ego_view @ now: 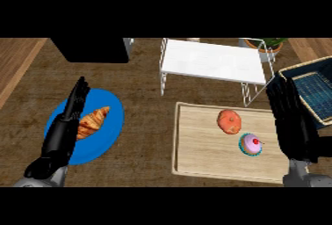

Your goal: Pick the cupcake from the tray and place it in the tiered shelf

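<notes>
Pink-frosted and soft, the cupcake [251, 144] sits untouched on the tray [194, 162] beside your open right hand [293, 127], so take its teal wrapper low at the sides, not the frosting, which looks easily crushed.

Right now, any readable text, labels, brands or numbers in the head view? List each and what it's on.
None. No lettering shows on the cupcake, wooden tray, white tiered shelf, blue plate, croissant, basket or the black box.
</notes>
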Tool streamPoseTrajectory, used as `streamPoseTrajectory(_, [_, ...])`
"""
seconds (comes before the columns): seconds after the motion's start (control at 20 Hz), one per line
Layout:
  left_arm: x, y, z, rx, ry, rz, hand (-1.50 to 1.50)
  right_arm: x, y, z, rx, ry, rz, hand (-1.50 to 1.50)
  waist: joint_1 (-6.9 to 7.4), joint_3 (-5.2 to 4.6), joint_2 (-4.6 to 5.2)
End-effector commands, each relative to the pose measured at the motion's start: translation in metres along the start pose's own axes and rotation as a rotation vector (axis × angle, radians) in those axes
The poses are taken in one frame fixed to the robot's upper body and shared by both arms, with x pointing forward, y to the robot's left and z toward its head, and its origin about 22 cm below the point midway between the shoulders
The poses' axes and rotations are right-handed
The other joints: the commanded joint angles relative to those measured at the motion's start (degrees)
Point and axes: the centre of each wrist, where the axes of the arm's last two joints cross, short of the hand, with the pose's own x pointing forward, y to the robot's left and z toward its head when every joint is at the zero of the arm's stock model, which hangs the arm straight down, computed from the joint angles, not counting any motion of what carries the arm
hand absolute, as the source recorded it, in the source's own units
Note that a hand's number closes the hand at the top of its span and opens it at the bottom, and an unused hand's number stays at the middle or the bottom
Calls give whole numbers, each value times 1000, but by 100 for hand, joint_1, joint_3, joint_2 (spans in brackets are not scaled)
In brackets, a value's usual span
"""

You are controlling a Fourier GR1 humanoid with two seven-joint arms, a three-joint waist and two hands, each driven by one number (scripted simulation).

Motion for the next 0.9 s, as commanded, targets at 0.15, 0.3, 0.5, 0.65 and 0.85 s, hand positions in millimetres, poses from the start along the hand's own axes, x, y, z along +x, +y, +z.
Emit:
streamPoseTrajectory(0.15, [-11, 1, -6, -31, 124, 15, 0, 48, -34, -37, 336, 19, 192, -150, 12, 154, 362])
streamPoseTrajectory(0.3, [-19, -4, 2, -43, 181, 40, 0, -17, 2, -16, 177, 166, -427, -150, -70, 344, 556])
streamPoseTrajectory(0.5, [-22, -11, 1, -76, 241, 53, 0, 53, -92, -35, 101, 12, 667, 150, -78, 128, 494])
streamPoseTrajectory(0.65, [-22, -16, -13, -93, 265, 66, 0, -15, -106, -32, -47, -53, 490, -150, 39, 171, 419])
streamPoseTrajectory(0.85, [-36, -15, -13, -117, 290, 50, 0, -28, -134, -43, -49, -142, 285, -150, 19, 160, 367])
